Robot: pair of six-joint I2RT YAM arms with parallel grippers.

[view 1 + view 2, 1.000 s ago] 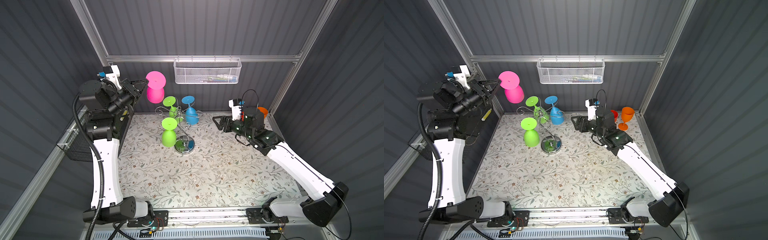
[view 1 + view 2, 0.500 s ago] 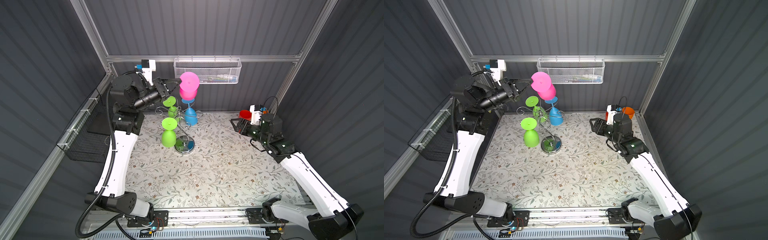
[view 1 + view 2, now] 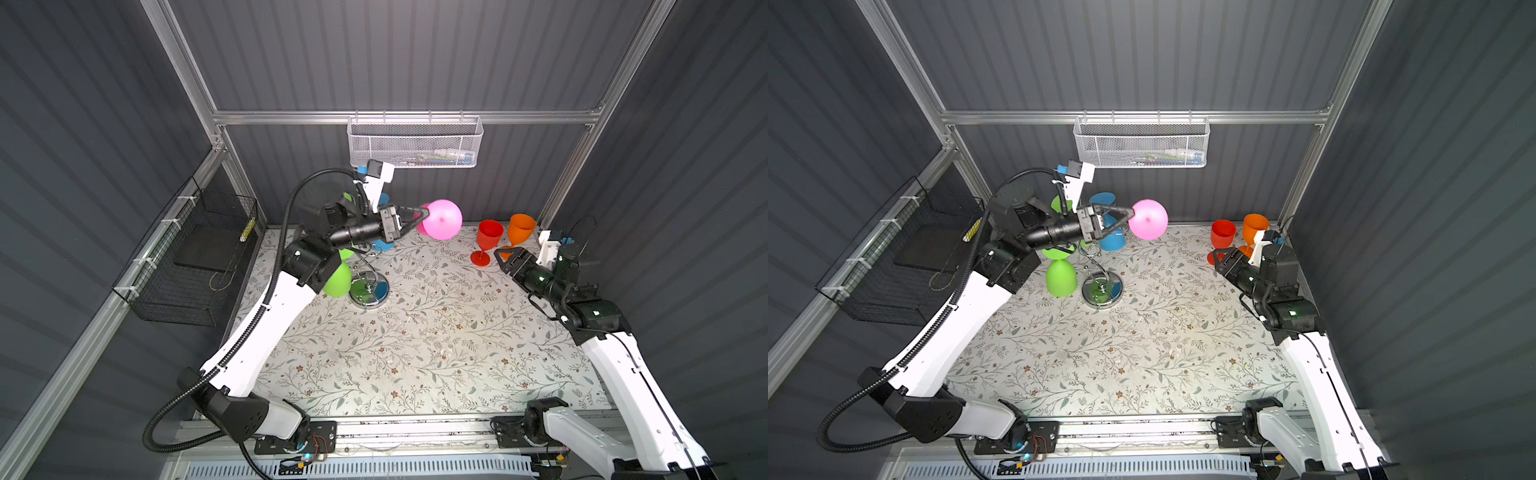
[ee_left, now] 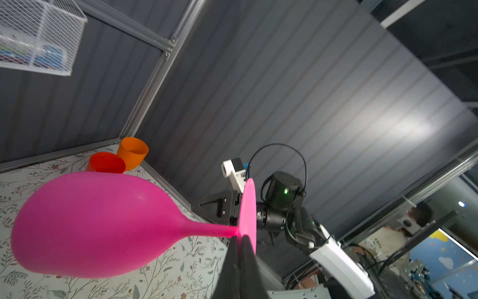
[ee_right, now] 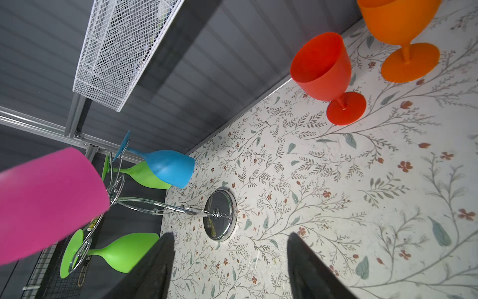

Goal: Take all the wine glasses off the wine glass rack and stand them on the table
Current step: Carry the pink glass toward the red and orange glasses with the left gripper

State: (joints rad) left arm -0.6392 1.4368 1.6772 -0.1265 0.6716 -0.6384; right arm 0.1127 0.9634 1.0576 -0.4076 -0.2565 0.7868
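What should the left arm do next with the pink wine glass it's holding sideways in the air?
Probably swing it toward the right side and tip it upright. The left gripper is shut on the pink wine glass at its stem, sideways and clear of the wine glass rack; the red glass and orange glass stand upright on the table there.

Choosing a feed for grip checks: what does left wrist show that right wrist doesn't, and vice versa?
Left wrist only: the left gripper shut on the pink wine glass where stem meets foot. Right wrist only: the wine glass rack with a blue glass and two green glasses hanging on it, and the right gripper open, holding nothing. Both: the pink bowl, the red glass and orange glass upright on the table, the white mesh basket.
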